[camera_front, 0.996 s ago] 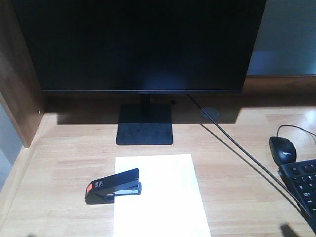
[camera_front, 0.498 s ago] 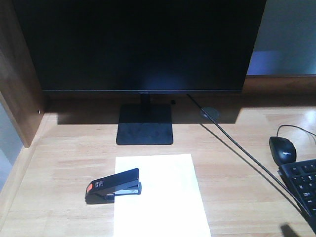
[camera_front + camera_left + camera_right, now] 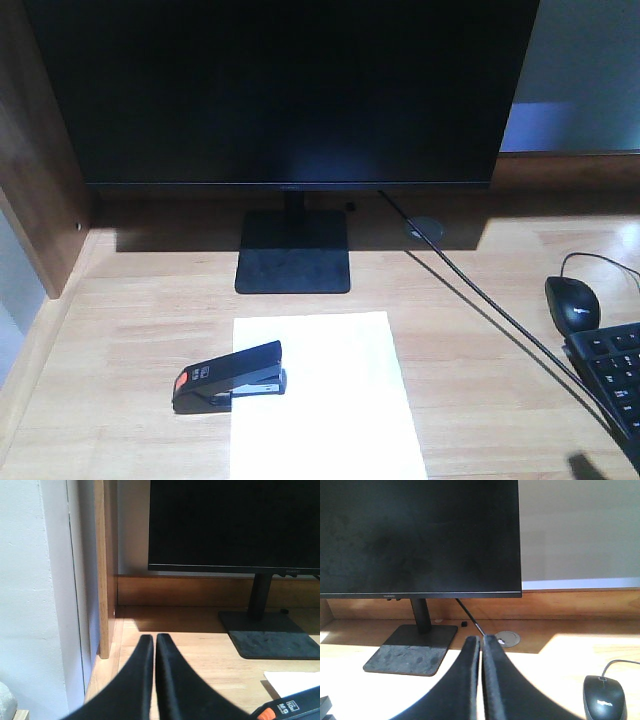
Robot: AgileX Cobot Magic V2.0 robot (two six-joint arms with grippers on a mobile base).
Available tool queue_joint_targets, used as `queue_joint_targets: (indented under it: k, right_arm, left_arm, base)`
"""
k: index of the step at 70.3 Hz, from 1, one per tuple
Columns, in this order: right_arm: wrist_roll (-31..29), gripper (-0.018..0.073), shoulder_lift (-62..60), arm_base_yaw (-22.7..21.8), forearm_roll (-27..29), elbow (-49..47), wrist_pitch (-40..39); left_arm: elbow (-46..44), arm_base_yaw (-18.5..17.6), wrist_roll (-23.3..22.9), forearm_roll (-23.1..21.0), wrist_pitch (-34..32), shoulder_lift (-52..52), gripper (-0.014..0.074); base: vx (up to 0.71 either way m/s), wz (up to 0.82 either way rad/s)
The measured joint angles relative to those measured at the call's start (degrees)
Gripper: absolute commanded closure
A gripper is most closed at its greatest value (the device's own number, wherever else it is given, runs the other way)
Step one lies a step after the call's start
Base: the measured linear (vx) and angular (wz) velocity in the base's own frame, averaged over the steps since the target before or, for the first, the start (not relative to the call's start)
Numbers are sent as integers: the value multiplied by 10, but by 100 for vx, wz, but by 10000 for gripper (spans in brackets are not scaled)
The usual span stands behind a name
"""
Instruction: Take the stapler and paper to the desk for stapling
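**Stapler lies across paper's left edge; both end effectors pressed closed**

Left end effector (image 3: 154, 645) is closed, holding nothing. The stapler (image 3: 229, 376) lies on the tabletop (image 3: 480, 350), its front overlapping the paper (image 3: 325, 400). Right end effector (image 3: 481, 645) is closed, empty, left of the mouse (image 3: 604, 698).

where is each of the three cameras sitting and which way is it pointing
Front view: raised over the near edge of the desk, looking down and forward at the stapler lying on the paper's left edge; only the right claw's blurred tip shows.
Left wrist view: low behind the shut left claw, facing the monitor and side panel; stapler at lower right.
Right wrist view: low behind the shut right claw, facing the monitor, grommet and mouse.
All share the monitor.
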Motion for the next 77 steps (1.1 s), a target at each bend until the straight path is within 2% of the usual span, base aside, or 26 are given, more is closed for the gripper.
queue_joint_targets:
  k: [77]
  right_arm:
    - [0,569,0,0,0,0,1]
  left_arm:
    - [0,0,0,0,0,0,603]
  base:
    - [0,0]
